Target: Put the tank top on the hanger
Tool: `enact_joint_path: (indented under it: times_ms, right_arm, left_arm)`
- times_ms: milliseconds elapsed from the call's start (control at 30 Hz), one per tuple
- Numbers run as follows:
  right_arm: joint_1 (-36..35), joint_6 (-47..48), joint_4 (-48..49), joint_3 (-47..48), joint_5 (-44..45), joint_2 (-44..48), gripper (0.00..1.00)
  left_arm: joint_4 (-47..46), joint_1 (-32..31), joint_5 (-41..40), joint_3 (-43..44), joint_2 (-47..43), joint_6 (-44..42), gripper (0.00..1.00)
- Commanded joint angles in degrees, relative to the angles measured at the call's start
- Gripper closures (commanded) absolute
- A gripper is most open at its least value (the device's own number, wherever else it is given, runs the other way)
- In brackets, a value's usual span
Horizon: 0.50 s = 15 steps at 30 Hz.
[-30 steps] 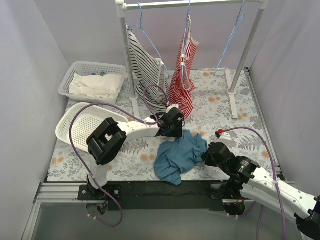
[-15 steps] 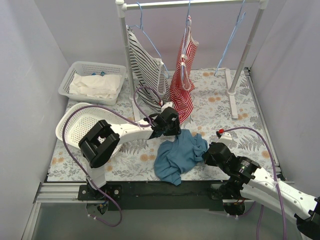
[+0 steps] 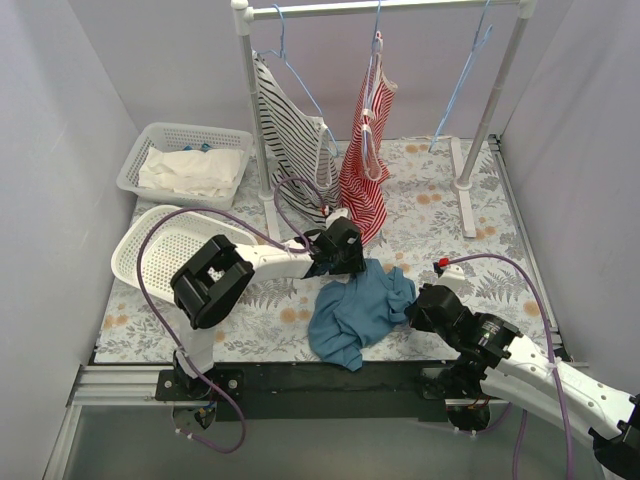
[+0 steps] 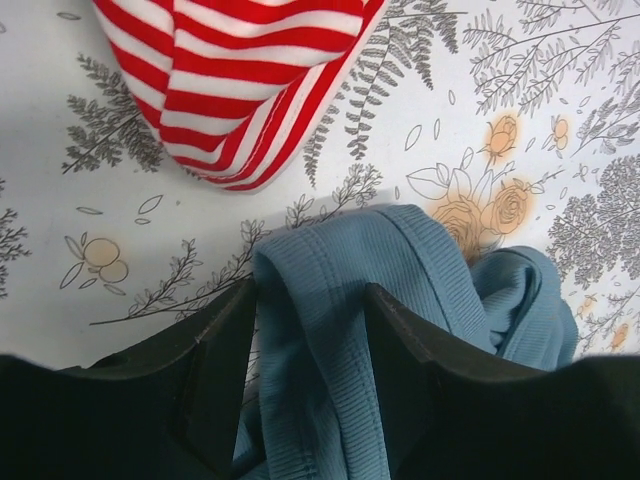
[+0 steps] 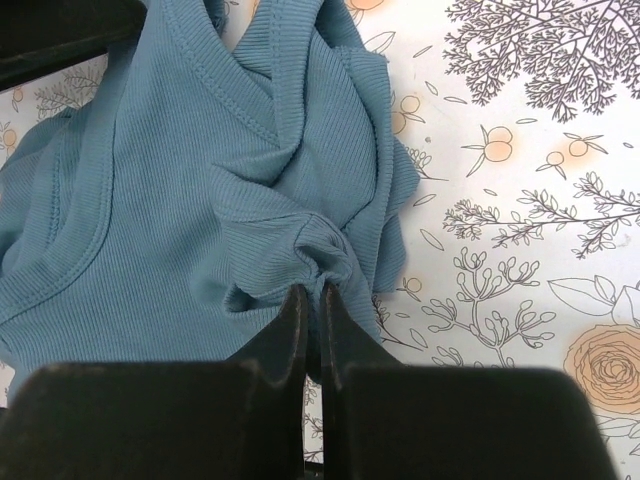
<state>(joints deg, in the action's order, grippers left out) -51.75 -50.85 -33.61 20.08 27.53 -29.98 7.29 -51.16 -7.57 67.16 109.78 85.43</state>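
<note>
- A teal-blue, ribbed soft-fabric tank top (image 3: 358,310) is being found crumpled on the floral-printed tablecloth (image 3: 440,215), at the near middle, between the two arms.
- The left gripper (image 4: 308,300) is being held with its fingers spread, and a raised fold at the garment's far edge is being straddled. Whether both fingers are being pressed against the cloth cannot be settled from the wrist view.
- The right gripper (image 5: 312,298) is being held pressed together, and a small gathered bunch on the tank top's right side is being pinched between its tips.
- A thin light-blue wire hanger (image 3: 461,90) is being observed hanging empty from the white rail (image 3: 420,7) at the far right, well apart from the tank top.
- A red-and-white striped top (image 3: 365,165) is being noted just beyond the left gripper; it is not being handled.
- Progress is being judged as early: only a hold on the garment is being secured. Lifting, spreading the neck opening and threading the hanger are being counted as outstanding.
</note>
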Motion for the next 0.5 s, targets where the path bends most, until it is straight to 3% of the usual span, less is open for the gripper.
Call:
enact_joint_path:
  times_ms: [0,100,133,267,467]
  right_arm:
    - [0.2,-0.6,-0.3,1.1,2.5,0.2,0.99]
    - [0.2,-0.5,-0.3,1.5,3.1,-0.3,0.99]
    - [0.2,-0.6,-0.2,1.6,3.3,-0.3,0.99]
    - [0.2,-0.2,-0.7,3.8,5.9,-0.5,0.99]
    - [0.4,2.1,-3.0,9.3,11.0,-0.8,0.99]
  left_arm:
    - [-4.0,0.2,1.3,1.7,0.1,0.2,0.54]
    - [-6.7,0.2,2.2,1.0,-1.1,-0.3,0.64]
    - [-6.9,0.2,2.2,0.2,-1.5,-0.3,0.74]
    - [-9.8,0.2,0.9,-2.2,-4.6,-1.1,1.0]
    - [-12.6,0.2,-5.9,-8.7,-17.7,-3.9,1.0]
